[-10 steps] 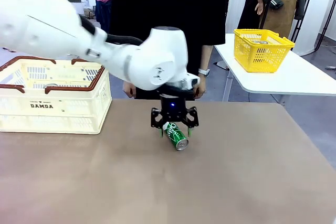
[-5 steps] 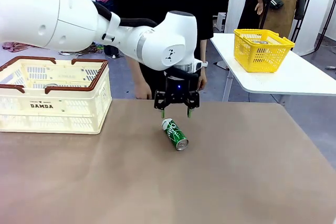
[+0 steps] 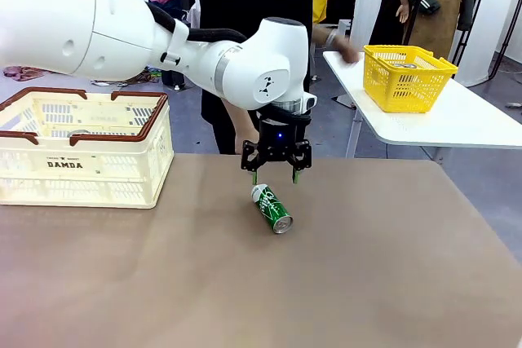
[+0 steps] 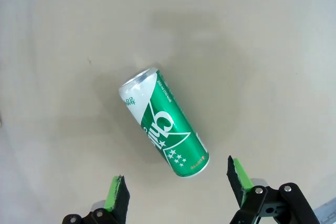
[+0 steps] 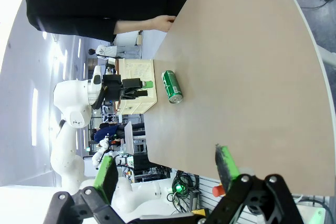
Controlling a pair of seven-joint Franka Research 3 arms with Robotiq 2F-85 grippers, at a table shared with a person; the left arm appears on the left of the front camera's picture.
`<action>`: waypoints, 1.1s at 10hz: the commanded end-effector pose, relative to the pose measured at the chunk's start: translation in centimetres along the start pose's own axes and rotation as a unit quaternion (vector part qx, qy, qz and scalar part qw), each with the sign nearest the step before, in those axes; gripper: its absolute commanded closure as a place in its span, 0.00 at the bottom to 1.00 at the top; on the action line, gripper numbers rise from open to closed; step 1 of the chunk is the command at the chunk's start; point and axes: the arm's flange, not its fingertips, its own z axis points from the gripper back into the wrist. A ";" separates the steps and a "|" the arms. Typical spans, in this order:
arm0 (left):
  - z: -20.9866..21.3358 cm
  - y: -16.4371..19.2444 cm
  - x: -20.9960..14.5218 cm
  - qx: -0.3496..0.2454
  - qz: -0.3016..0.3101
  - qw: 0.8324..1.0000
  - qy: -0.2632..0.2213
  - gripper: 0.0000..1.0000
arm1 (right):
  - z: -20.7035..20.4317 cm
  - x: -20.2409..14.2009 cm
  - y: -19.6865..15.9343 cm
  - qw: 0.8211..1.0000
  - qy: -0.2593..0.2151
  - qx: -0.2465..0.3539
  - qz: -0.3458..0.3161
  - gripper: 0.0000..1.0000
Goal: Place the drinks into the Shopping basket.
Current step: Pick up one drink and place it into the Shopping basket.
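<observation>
At far left on the brown tabletop (image 3: 391, 275) sits a large cream-white slotted plastic crate (image 3: 81, 152) with brown rim and handles, the shopping basket for this task. Well apart from it, near the table's middle, a slim green metal drink can (image 3: 271, 209) with white lettering and a silver top lies on its side, aslant. Directly above it hangs the left gripper (image 3: 275, 178), black with green pads. Its jaws are spread wide, holding nothing and not touching the can. From that wrist's camera the can lies diagonally, with the pads nearer its bottom end than its middle.

Likely trouble: closing on a slanted, round can could make it roll, swivel or squirt free. A grip near one end could let it droop and strike the crate's rim on the way over.

At right, on a separate white table (image 3: 457, 124), a bright yellow mesh basket (image 3: 405, 77) would be the wrong destination. The right gripper (image 5: 165, 165) is released and empty, well off from the can.
</observation>
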 end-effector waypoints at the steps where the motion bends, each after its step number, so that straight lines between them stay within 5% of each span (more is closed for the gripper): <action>1: -0.4 -0.4 0.3 0.063 0.222 0.973 -0.029 0.00 | 0.0 0.2 0.1 1.000 -0.005 0.010 0.012 0.00; 3: -1.3 -1.0 -0.1 0.064 0.346 0.934 -0.058 0.00 | 0.0 0.2 0.1 1.000 -0.005 0.010 0.012 0.00; 5: -1.5 -0.4 0.1 0.048 0.390 0.919 -0.046 0.00 | 0.0 0.2 0.1 1.000 -0.005 0.010 0.012 0.00; 11: -7.6 1.6 1.9 0.020 0.337 0.941 0.027 0.00 | 0.0 0.2 0.1 1.000 -0.005 0.010 0.012 0.00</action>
